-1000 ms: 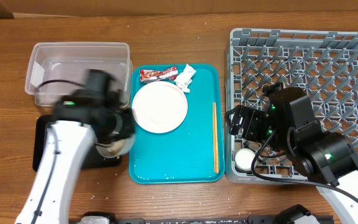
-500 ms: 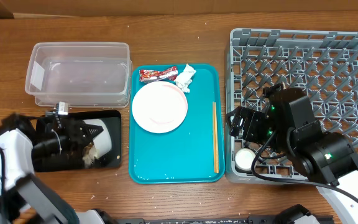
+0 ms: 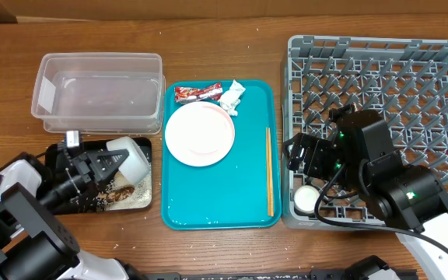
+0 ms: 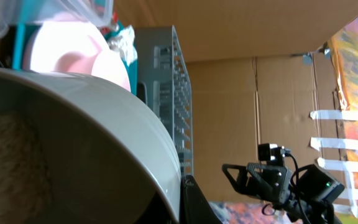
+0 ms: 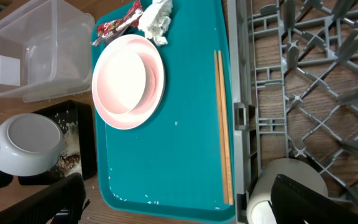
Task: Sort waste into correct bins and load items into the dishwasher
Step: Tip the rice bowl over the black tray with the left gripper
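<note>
My left gripper [image 3: 103, 165] is shut on the rim of the pale grey-white bowl [image 3: 129, 155], tipped over the black tray [image 3: 57, 159]; the bowl fills the left wrist view [image 4: 73, 118]. Brownish food scraps with rice grains [image 3: 123, 194] lie in that tray. The white-pink plate [image 3: 200, 134], red wrapper [image 3: 195, 93], tissue wad [image 3: 232, 96] and chopsticks [image 3: 269, 171] lie on the teal tray [image 3: 216, 206]. The white cup [image 3: 307, 200] sits in the grey dish rack [image 3: 379, 78]. My right gripper [image 5: 179, 205] is open and empty above the grey dish rack's near left part, beside the cup [image 5: 284, 183].
The clear tub [image 3: 99, 89] stands behind the black tray and looks empty. The right wrist view shows the upturned bowl [image 5: 27, 142], plate [image 5: 128, 81], chopsticks [image 5: 222, 124] and rack [image 5: 316, 81]. Stray rice grains dot the teal tray's near edge.
My left arm has swung to the left with the bowl and tipped it further over the black tray, where food scraps now lie. The right arm has not moved.
</note>
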Controlling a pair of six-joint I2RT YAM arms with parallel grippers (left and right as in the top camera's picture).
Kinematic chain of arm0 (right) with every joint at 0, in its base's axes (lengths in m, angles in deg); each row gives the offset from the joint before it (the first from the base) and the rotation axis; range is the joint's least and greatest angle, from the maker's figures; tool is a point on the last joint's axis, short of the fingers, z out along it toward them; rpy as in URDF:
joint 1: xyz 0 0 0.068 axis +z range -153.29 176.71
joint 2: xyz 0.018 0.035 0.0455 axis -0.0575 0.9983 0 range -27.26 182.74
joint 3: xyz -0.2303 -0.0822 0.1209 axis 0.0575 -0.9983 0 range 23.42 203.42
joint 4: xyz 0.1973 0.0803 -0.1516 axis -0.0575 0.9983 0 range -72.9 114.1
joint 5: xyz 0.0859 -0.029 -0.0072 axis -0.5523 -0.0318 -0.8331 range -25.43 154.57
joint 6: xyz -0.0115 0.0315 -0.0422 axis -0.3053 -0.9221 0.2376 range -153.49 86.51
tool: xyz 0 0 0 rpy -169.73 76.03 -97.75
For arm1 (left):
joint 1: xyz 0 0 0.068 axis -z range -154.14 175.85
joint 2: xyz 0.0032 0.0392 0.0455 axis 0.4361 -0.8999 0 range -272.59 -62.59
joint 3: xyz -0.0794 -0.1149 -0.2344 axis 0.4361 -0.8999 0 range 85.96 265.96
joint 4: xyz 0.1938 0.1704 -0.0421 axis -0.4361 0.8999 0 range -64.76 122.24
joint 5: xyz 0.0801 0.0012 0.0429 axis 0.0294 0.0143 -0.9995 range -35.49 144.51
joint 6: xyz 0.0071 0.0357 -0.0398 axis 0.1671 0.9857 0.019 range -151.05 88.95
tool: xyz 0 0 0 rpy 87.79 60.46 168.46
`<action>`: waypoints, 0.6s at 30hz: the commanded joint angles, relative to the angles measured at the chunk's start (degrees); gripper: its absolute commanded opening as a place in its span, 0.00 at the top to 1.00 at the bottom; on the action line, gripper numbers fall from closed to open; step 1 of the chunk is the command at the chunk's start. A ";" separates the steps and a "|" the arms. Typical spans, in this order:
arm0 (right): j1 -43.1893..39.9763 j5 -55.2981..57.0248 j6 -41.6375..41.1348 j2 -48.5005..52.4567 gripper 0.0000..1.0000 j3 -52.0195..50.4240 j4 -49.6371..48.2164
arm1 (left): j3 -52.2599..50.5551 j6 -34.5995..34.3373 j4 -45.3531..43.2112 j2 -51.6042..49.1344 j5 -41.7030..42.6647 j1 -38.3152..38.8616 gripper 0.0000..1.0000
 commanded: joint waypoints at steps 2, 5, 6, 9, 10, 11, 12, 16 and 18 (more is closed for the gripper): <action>0.28 0.90 0.35 -0.22 0.03 0.94 -0.11 | -0.13 5.68 -0.09 -0.17 2.14 -2.25 0.96; 0.28 0.90 0.35 -0.22 0.03 0.94 -0.11 | -0.13 7.96 -0.09 -0.17 2.32 -2.47 0.96; 0.28 0.90 0.35 -0.22 0.03 0.94 -0.11 | -0.13 9.14 -0.09 -0.17 2.23 -2.47 0.96; 0.28 0.90 0.35 -0.22 0.03 0.94 -0.11 | -0.13 9.57 0.33 -0.17 2.27 -2.45 0.96; 0.28 0.90 0.35 -0.20 0.02 0.94 -0.11 | -0.13 9.55 0.37 -0.17 2.29 -2.45 0.96; 0.28 0.90 0.35 -0.22 0.02 0.94 -0.11 | -0.13 9.55 0.39 -0.17 2.32 -2.47 0.96; 0.28 0.90 0.35 -0.22 0.02 0.94 -0.11 | -0.13 9.55 0.66 -0.17 2.32 -2.47 0.96; 0.28 0.90 0.35 -0.22 0.02 0.94 0.15 | -0.13 9.68 2.23 -0.15 2.56 -2.45 0.96; 0.28 0.90 0.35 -0.22 0.02 0.94 0.28 | -0.13 9.70 3.69 -0.15 3.28 -2.45 0.96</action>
